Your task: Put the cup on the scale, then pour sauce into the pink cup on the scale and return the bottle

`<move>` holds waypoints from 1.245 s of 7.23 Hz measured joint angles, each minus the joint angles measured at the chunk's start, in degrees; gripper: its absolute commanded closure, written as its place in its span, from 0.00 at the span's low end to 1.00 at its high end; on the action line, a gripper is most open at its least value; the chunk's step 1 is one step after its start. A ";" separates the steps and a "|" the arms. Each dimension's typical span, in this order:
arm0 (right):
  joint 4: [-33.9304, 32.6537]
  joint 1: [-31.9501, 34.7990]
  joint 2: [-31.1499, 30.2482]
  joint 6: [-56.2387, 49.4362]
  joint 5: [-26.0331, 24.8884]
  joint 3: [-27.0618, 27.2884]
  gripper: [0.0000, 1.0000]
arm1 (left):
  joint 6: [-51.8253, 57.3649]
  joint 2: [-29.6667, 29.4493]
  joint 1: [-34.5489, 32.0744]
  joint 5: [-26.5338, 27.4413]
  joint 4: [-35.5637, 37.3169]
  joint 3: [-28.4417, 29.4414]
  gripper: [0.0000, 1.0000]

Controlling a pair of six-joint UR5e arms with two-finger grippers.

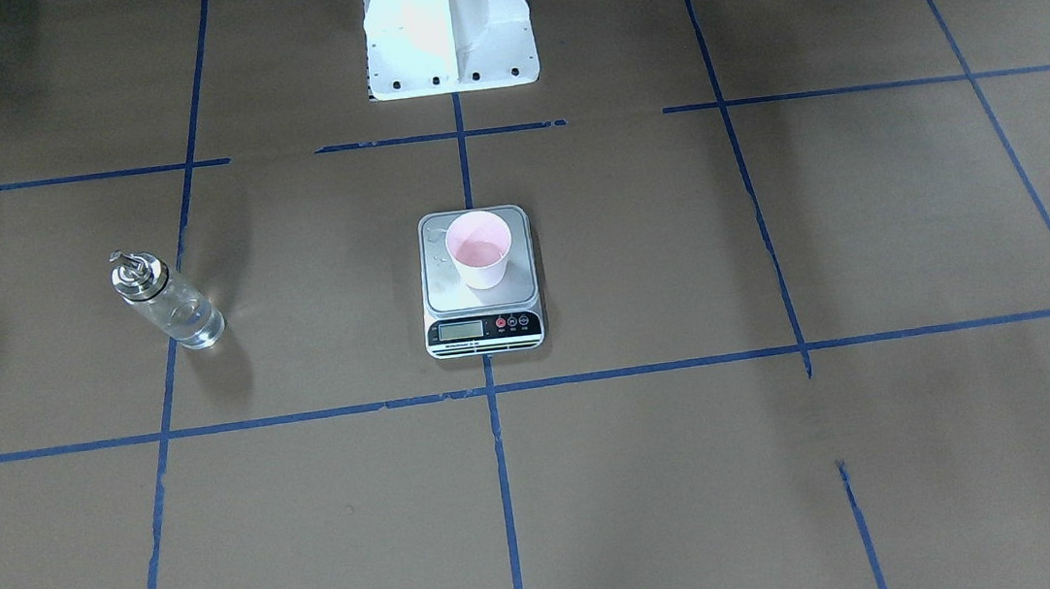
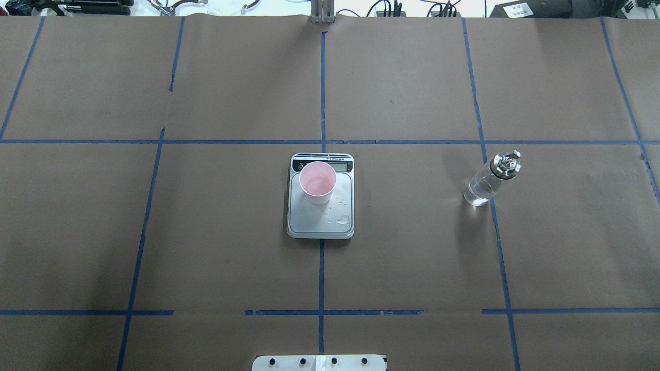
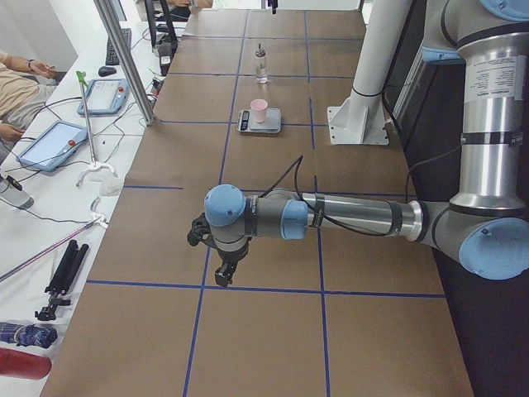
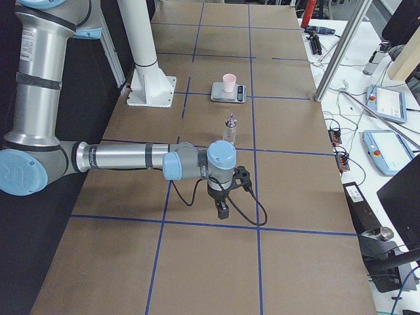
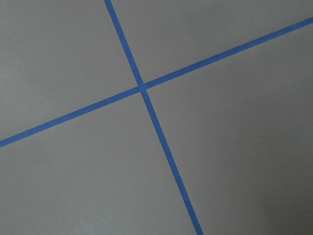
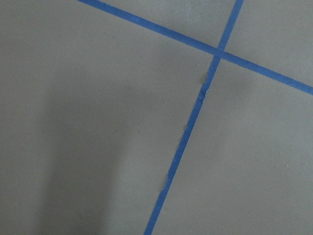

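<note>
Closest in the side view from the robot's left is the left arm point(image 3: 355, 217), stretched out low over the table point(image 3: 273, 331). Its left tool point(image 3: 225, 273) points down near a blue tape line point(image 3: 248, 287). It is too small there for me to tell if it is wide or narrow. The left wrist camera sees only brown paper and two crossing tape lines.

From the other side, the right arm point(image 4: 125, 157) reaches out low in the same way. The right tool point(image 4: 223, 211) hangs down well above the table, and I cannot tell if it is wide or narrow either. Both tools are well apart from the things of the task.

In the middle of the table sits the scale point(image 2: 319, 226). The cup point(image 2: 317, 182) stands upright on its silver top, on the half nearer the screen. A little clear sauce point(image 1: 478, 251) looks to lie in the bottom of the cup. A few wet drops point(image 2: 341, 220) sit on the silver top beside the cup.

The bottle point(image 2: 490, 180) stands upright on the table on the robot's right side. It is well apart from the scale and just beside a blue tape line. It has some clear liquid in its lower part.
</note>
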 measured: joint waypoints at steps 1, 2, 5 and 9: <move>-0.91 -0.25 0.07 -0.22 -0.26 0.10 0.00 | 0.01 0.00 0.00 -0.02 0.01 0.00 0.00; -2.19 -0.35 0.17 -0.48 -0.18 0.25 0.00 | 0.01 0.00 0.00 -0.04 0.01 0.03 0.00; -3.38 -0.28 0.37 -0.68 0.09 1.27 0.00 | -0.06 0.00 -0.04 -0.06 -0.07 -0.01 0.00; -3.46 0.34 -0.58 -0.76 0.56 1.97 0.00 | -0.06 0.12 -0.15 0.00 -0.01 0.01 0.00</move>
